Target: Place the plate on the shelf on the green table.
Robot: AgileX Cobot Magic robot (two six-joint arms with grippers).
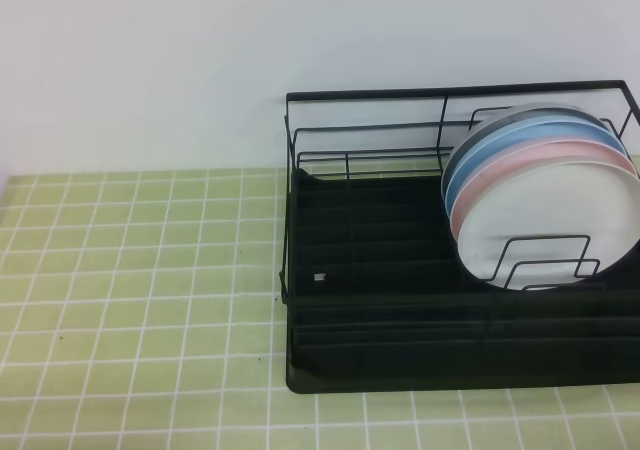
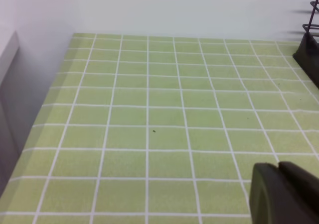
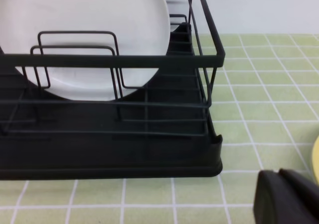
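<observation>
So the white plate [image 1: 555, 225] was sitting in the black wire rack [image 1: 400, 300], over at the rack's right end, standing on its edge and leaning back a bit. It was the front one of a little stack: a pink plate [image 1: 500, 175] right behind it, then a couple of blue plates [image 1: 520, 135] behind that, all nested close together and tipped the same way. The white one looked plain and glossy, round, shallow rim, no pattern on it that I could make out, about the same size as the coloured ones. A few of the upright wire dividers [image 1: 545, 260] crossed in front of its lower part, so the bottom edge was partly hidden behind them and the ribbed black tray.

The rack itself stood on the worktop [image 1: 130, 270], the light yellow-green tiled one with white grout, pushed toward the back wall on the right side.

Both claws were off to the sides and holding nothing. The left claw [image 2: 284, 194] hung over bare tiles with its jaws pressed together, well apart from the rack. The right claw [image 3: 286, 196] sat just past the rack's near corner, also closed tight. There was a yellowish thing [image 3: 315, 159] at the edge of that view; couldn't tell what.
</observation>
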